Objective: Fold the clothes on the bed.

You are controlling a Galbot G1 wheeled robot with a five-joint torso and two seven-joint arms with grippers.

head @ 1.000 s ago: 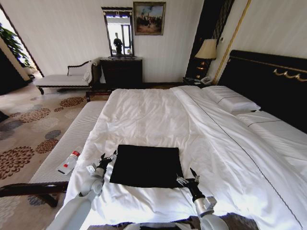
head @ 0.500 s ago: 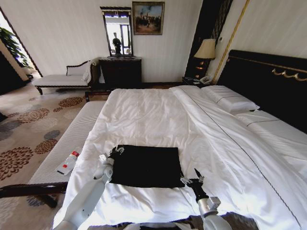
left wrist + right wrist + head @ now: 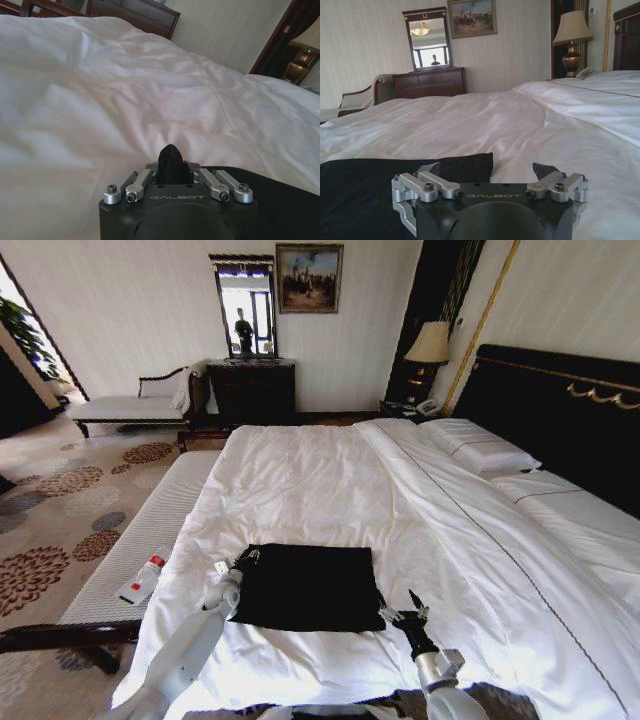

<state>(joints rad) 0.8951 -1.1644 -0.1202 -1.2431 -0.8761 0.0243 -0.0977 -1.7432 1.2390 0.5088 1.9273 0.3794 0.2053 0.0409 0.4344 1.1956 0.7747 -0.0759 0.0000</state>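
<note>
The clothes (image 3: 305, 587) lie as a flat black rectangle on the white duvet of the bed (image 3: 320, 480), near its foot. My left gripper (image 3: 245, 558) is at the far left corner of the clothes. In the left wrist view its fingers (image 3: 173, 164) are drawing together, closing on a pinch of the black fabric (image 3: 270, 185). My right gripper (image 3: 405, 613) hovers open just off the near right corner. In the right wrist view the right gripper (image 3: 487, 171) has its fingers spread, with the edge of the clothes (image 3: 380, 190) lying in front of it.
A white-cushioned bench (image 3: 150, 530) runs along the bed's left side, with a red-capped bottle (image 3: 143, 580) on it. Pillows (image 3: 480, 448) and a dark headboard (image 3: 560, 410) stand at the right. A chaise (image 3: 130, 405), a dresser (image 3: 252, 390) and a lamp (image 3: 432, 345) line the far wall.
My left gripper moved right and down from beside the cloth's far left corner onto it and is closing there. The right gripper shifted slightly and stays open.
</note>
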